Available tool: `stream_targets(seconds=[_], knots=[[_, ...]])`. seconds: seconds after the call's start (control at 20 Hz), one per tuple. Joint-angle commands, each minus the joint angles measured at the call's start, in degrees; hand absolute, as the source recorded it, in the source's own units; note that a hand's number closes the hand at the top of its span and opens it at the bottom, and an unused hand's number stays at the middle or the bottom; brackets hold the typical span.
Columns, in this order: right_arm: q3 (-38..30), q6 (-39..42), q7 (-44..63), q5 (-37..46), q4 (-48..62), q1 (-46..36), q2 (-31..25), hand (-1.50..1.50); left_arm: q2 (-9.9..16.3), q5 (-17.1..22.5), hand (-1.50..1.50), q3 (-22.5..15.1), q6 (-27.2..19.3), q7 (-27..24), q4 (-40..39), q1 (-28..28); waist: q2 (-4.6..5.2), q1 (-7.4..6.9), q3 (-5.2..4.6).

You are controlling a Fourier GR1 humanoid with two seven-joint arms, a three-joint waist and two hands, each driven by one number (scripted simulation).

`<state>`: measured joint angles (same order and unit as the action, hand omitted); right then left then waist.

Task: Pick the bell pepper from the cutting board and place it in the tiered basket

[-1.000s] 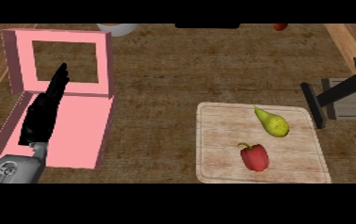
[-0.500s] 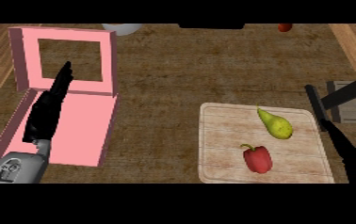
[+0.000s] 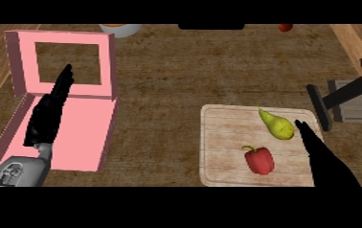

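Bell pepper (image 3: 259,160) on cutting board (image 3: 219,145), lower-right part, near front edge; stem end up-left, long axis roughly front-to-back. Pear (image 3: 277,125) just behind it, apart. Right hand (image 3: 322,157) at board's right edge, just rt of pepper, fingers straight, nothing held, far nearer than left. Left hand (image 3: 50,109) open, resting over pink box (image 3: 78,126) at counter's left side. Next, my guess: rt hand shifts left onto pepper

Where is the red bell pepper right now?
The bell pepper lies on the cutting board at the lower right of the head view, just below the pear, left of the right hand.
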<state>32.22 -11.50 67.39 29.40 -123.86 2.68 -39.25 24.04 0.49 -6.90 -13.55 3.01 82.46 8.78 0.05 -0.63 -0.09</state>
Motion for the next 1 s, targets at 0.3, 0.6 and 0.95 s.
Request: stream_targets(seconds=[0.3, 0.6, 0.95], knots=[[5.8, 6.4, 11.4, 12.9, 5.4, -3.0, 8.7, -1.5, -2.2, -2.3, 0.0, 0.1, -0.5, -0.7, -0.9, -0.6, -0.09, 0.68, 0.01], [6.5, 11.4, 12.7, 18.4, 5.7, -4.2, 14.5, -1.5, -1.9, -1.9, 0.0, 1.6, 1.1, 0.4, 0.5, 0.0, -0.06, 0.46, 0.02], [2.4, 15.4, 10.7, 18.1, 5.8, -1.7, 17.6, -1.5, -0.5, -1.8, 0.0, 4.0, 3.4, 0.1, -1.8, 2.0, -0.05, 0.94, 0.03]])
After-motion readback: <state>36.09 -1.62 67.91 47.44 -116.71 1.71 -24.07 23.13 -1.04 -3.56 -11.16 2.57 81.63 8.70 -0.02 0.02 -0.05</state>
